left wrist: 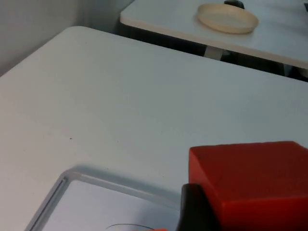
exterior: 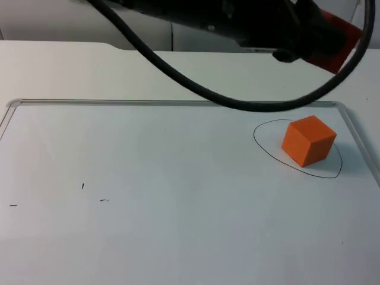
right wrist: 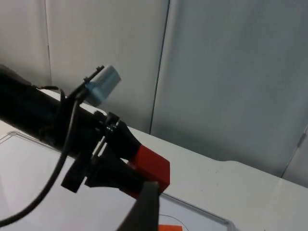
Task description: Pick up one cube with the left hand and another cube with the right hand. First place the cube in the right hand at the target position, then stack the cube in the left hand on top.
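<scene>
**Orange cube in the drawn ring, red cube held aloft**

An orange cube (exterior: 308,140) sits inside a thin black outline (exterior: 267,148) drawn on the white board (exterior: 178,196). Beyond it, above the table, the left gripper (exterior: 312,47) clamps a red cube (exterior: 338,38). The right gripper (right wrist: 144,211) hangs nearby; I cannot tell its finger spacing.

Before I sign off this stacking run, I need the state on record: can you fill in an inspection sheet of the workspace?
Surface: white table with a drawn oval outline.
Job's things: orange cube inside the outline; red cube held aloft.
Clutter: nothing seen.
Grippers: left gripper shut on the red cube above the table's far side; right gripper raised, waiting.
Cables: robot's own.
Surroundings: grey partition wall; beige plate on another table.
</scene>
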